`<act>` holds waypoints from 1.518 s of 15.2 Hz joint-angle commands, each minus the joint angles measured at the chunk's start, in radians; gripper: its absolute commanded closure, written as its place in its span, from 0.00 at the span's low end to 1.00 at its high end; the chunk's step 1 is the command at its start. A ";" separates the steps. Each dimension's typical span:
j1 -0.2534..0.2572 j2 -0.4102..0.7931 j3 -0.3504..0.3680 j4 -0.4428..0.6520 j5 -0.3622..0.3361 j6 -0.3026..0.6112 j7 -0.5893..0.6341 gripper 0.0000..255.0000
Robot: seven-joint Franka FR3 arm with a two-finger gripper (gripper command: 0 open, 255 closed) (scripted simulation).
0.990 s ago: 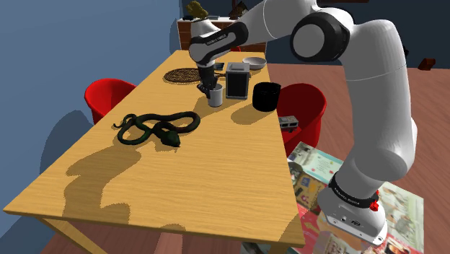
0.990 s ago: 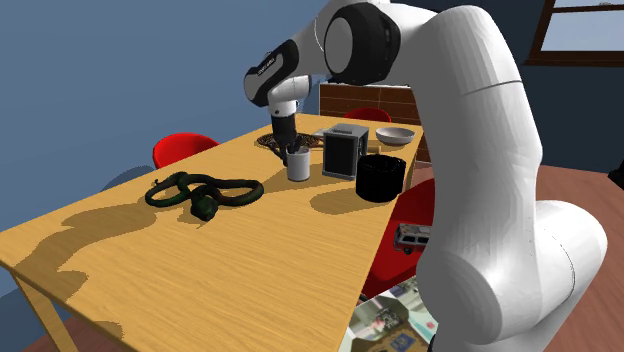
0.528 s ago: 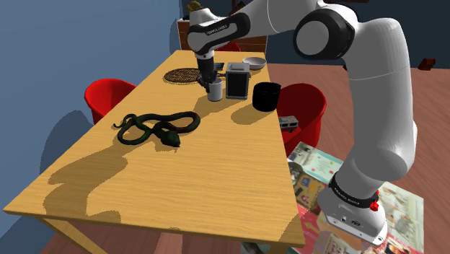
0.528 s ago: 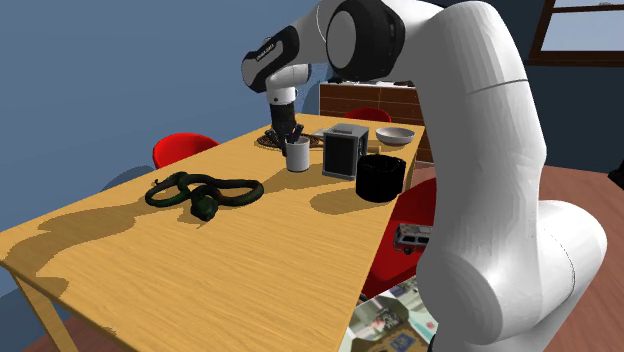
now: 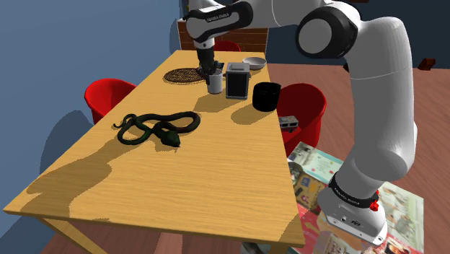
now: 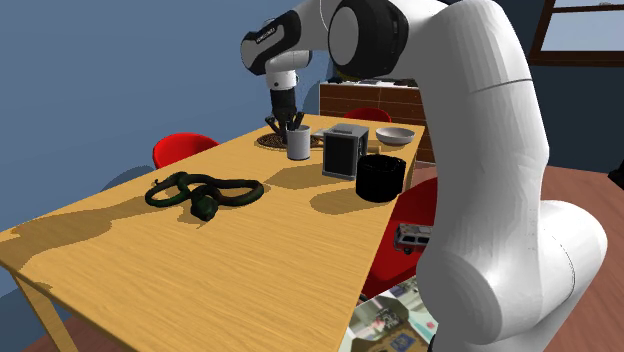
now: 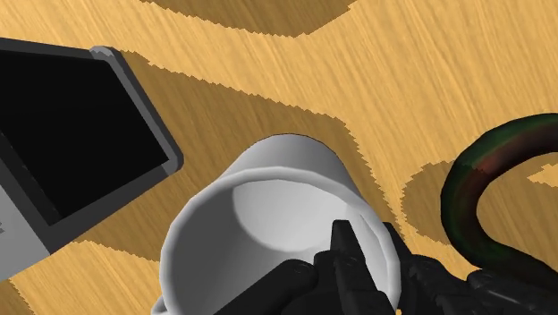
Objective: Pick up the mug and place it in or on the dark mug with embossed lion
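Clamping the mug (image 6: 298,145) wall, gripper (image 6: 290,124) holds it above tabletop's (image 6: 250,250) far end; wrist view shows one finger (image 7: 344,255) inside, exterior views the dark mug (image 5: 266,96) nearby.

Nothing legible here: faint white lettering on the dark arm band (image 5: 216,16) above the mug (image 5: 215,84), too small to read

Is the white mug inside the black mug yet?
No, the white mug hangs in the gripper, with the grey box between it and the black mug.
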 commanded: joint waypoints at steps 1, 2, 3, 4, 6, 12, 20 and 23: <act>0.002 0.003 0.001 0.033 0.000 -0.030 0.000 1.00; 0.002 0.003 0.001 0.046 0.000 -0.044 -0.001 1.00; 0.002 0.003 0.001 0.060 0.001 -0.057 -0.001 1.00; 0.002 0.003 0.001 0.074 0.001 -0.071 -0.002 1.00; 0.002 0.006 0.001 0.105 0.001 -0.099 -0.004 1.00; 0.003 0.021 0.000 0.211 0.002 -0.189 -0.009 1.00; -0.031 -0.086 -0.010 0.109 0.006 -0.192 -0.054 1.00; -0.065 -0.189 -0.024 -0.037 0.008 -0.146 -0.099 1.00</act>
